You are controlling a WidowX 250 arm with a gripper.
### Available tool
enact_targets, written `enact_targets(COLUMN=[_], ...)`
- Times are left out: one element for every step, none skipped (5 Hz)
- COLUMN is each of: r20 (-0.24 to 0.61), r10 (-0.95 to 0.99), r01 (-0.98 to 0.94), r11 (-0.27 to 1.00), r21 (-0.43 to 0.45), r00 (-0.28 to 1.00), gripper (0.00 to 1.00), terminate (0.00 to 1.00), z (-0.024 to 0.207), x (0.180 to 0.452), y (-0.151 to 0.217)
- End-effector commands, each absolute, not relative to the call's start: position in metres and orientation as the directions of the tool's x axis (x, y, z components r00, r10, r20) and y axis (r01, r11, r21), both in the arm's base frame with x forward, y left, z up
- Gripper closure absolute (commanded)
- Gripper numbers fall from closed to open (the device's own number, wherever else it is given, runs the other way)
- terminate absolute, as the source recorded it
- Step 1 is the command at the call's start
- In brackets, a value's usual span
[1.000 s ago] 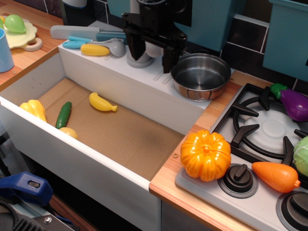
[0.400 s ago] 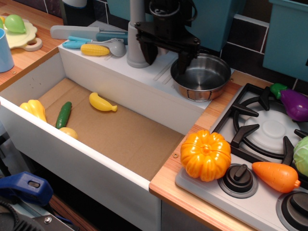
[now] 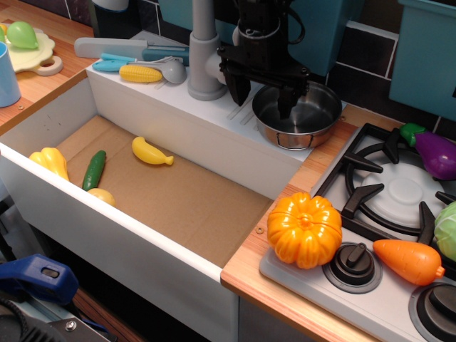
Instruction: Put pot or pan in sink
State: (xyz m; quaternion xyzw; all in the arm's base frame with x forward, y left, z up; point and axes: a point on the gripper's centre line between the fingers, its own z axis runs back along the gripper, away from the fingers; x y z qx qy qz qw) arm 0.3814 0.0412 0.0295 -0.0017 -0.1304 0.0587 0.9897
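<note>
Spread wide, the black pincer (image 3: 263,96) is hanging in the upper middle of the frame, one fingertip dipping inside the pot (image 3: 298,114) and the other standing outside its left rim. Shiny, shallow and round, the steel pot is sitting on the white ledge at the back right corner of the sink (image 3: 171,242), reflecting light off its wall, a thin wire handle showing at its front. The orange pumpkin (image 3: 304,229) is resting lower right on the tabletop (image 3: 285,296).

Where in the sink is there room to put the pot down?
The sink floor is bare on its right half, between the banana and the corner by the pumpkin. The left end is crowded: yellow pepper, cucumber. The pot sits on the ledge.
</note>
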Motion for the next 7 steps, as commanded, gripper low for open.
enact_targets(r20=[0.298, 0.284, 0.279, 0.264, 0.245, 0.225, 0.19], r10=[0.122, 0.131, 0.128, 0.125, 0.145, 0.165, 0.182], r01=[-0.111, -0.118, -0.117, -0.118, -0.144, -0.183, -0.203], r11=[0.992, 0.991, 0.992, 0.992, 0.989, 0.981, 0.974], r21=[-0.056, -0.062, -0.055, -0.041, -0.021, 0.06, 0.097], r00=[0.947, 0.95, 0.952, 0.956, 0.959, 0.96, 0.965], gripper=[0.0, 1.0, 1.0, 1.0, 1.0, 1.0, 1.0], terminate=[0.0, 0.0, 0.0, 0.0, 0.0, 0.0, 0.0], z=[0.037, 0.032, 0.034, 0.042, 0.053, 0.07, 0.079], x=[0.401, 0.403, 0.402, 0.399, 0.388, 0.367, 0.34], y=[0.047, 0.046, 0.046, 0.045, 0.041, 0.04, 0.051])
